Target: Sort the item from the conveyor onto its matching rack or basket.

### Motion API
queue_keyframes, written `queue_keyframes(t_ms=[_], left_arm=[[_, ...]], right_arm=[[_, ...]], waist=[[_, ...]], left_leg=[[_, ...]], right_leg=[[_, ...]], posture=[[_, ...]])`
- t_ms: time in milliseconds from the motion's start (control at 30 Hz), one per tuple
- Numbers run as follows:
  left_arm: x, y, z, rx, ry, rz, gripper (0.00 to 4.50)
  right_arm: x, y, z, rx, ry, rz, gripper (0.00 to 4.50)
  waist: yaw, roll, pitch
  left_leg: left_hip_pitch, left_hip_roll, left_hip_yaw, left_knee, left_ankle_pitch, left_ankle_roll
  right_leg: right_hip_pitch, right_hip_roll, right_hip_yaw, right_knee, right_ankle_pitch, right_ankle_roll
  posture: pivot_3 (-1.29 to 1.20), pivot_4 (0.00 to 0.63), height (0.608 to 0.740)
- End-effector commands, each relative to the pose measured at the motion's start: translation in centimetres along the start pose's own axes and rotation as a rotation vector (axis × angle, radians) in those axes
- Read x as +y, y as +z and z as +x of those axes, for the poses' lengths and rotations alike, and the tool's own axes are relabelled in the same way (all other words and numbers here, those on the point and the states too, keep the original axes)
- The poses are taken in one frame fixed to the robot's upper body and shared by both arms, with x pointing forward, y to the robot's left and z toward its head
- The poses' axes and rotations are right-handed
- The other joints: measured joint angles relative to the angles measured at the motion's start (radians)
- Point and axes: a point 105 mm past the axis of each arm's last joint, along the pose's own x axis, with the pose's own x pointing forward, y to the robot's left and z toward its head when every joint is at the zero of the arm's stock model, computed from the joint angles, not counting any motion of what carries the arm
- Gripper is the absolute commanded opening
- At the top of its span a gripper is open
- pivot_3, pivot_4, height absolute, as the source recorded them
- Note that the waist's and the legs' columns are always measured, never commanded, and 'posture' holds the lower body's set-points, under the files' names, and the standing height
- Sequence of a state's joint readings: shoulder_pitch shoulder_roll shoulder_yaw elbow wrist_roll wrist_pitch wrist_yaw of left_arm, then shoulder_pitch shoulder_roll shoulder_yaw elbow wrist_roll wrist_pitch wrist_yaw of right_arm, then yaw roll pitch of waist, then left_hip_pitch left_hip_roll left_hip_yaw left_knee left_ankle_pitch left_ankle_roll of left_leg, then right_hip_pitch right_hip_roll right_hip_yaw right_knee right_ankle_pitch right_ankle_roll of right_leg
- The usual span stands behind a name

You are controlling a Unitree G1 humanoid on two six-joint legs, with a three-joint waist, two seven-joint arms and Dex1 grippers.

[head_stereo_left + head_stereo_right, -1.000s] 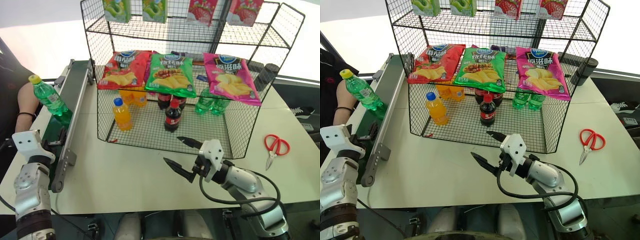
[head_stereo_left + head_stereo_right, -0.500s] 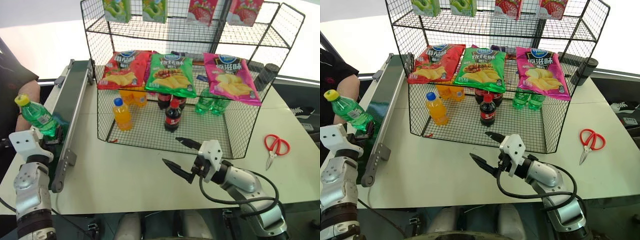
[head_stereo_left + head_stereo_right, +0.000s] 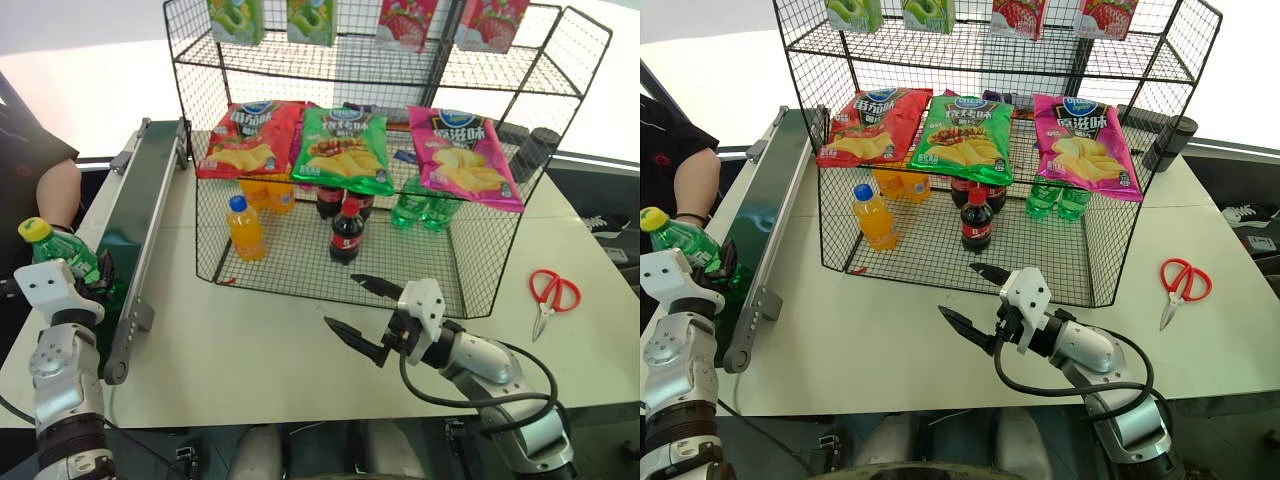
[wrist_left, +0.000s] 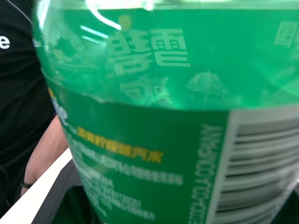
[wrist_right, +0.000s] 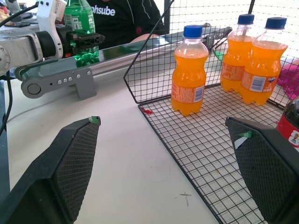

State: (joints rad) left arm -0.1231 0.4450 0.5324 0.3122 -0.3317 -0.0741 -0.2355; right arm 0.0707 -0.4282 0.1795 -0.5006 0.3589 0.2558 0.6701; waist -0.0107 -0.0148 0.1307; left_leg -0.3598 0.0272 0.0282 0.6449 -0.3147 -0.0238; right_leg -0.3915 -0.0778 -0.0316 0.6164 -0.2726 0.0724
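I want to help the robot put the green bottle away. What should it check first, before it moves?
1. Left gripper shut on the bottle: ok, its fingers clamp the bottle's body.
2. Bottle upright in the grip: ok, its yellow cap is on top.
3. Bottle lifted off the conveyor: not yet, it is still on the belt.
4. Right gripper out of the way: ok, it hovers open over the table in front of the basket.
5. Matching spot known: ok, green bottles stand at the basket's back right.
6. Person's arm clear of the path: not ok, it is close beside the bottle.
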Motion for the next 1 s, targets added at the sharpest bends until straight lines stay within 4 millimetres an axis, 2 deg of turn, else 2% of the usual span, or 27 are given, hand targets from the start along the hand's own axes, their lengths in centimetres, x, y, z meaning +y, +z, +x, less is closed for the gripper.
queue_keyframes(t_ms=[33, 200, 333, 400, 533, 600, 800, 1000], left_arm=[[-0.4, 4.9, 0.3, -0.180, -0.064, 0.010, 2.80], [-2.6, 8.8, -1.1, -0.271, -0.260, -0.020, 2.80], [-5.9, 10.0, -3.4, -0.261, -0.494, -0.042, 2.80], [-8.2, 9.5, -4.9, -0.210, -0.639, -0.035, 2.80], [-13.1, 7.0, -7.6, -0.100, -0.900, 0.017, 2.80], [-15.2, 6.1, -8.4, -0.082, -1.003, 0.015, 2.80], [-21.3, 4.0, -8.3, -0.056, -1.192, -0.046, 2.80], [-25.5, 3.0, -8.4, -0.074, -1.357, -0.071, 2.80]], right_arm=[[-0.3, 1.1, 0.2, -0.041, 0.009, -0.021, 4.50], [-0.6, 1.3, -0.1, -0.038, 0.006, -0.050, 4.50], [-0.5, 1.6, -0.1, -0.041, 0.023, -0.056, 4.50], [-0.4, 1.8, 0.0, -0.044, 0.043, -0.060, 4.50], [-0.3, 2.5, 0.5, -0.057, 0.073, -0.071, 4.50], [-0.3, 2.9, 0.8, -0.070, 0.082, -0.065, 4.50], [-0.1, 3.9, 1.8, -0.094, 0.104, -0.046, 4.50], [-0.6, 4.0, 2.2, -0.083, 0.075, -0.051, 4.50]], waist=[[-0.001, -0.002, 0.000], [-0.003, -0.006, 0.000], [-0.005, -0.005, 0.000], [-0.007, -0.004, 0.001], [-0.002, -0.003, 0.002], [0.000, -0.003, 0.001], [0.001, -0.002, 0.001], [0.000, -0.002, 0.001]], left_leg=[[0.000, 0.000, 0.000, 0.000, 0.000, 0.000], [-0.008, 0.000, 0.000, 0.000, 0.000, 0.000], [-0.010, -0.001, 0.000, 0.000, 0.000, 0.000], [-0.010, -0.001, 0.000, 0.000, 0.000, 0.000], [-0.009, -0.001, 0.000, 0.001, 0.000, 0.000], [-0.009, -0.001, 0.000, 0.002, 0.000, 0.000], [-0.010, -0.002, -0.001, 0.003, 0.000, 0.000], [-0.011, -0.002, -0.001, 0.004, 0.000, 0.001]], right_leg=[[0.000, 0.000, 0.000, 0.000, 0.000, 0.000], [-0.007, 0.000, 0.000, 0.000, 0.001, 0.002], [-0.008, -0.001, 0.000, -0.002, 0.001, 0.002], [-0.008, -0.001, 0.000, -0.002, 0.001, 0.001], [-0.006, -0.001, 0.000, -0.002, 0.000, -0.001], [-0.006, -0.001, -0.001, -0.002, 0.000, -0.001], [-0.006, -0.001, -0.001, -0.001, 0.000, 0.000], [-0.006, 0.003, -0.002, -0.001, 0.002, 0.004]], posture=[[0.00, 0.150, 0.740], [0.00, 0.150, 0.740], [0.00, 0.150, 0.740], [0.00, 0.150, 0.740], [0.00, 0.150, 0.740], [0.00, 0.150, 0.740], [0.00, 0.150, 0.740], [0.00, 0.150, 0.740]])
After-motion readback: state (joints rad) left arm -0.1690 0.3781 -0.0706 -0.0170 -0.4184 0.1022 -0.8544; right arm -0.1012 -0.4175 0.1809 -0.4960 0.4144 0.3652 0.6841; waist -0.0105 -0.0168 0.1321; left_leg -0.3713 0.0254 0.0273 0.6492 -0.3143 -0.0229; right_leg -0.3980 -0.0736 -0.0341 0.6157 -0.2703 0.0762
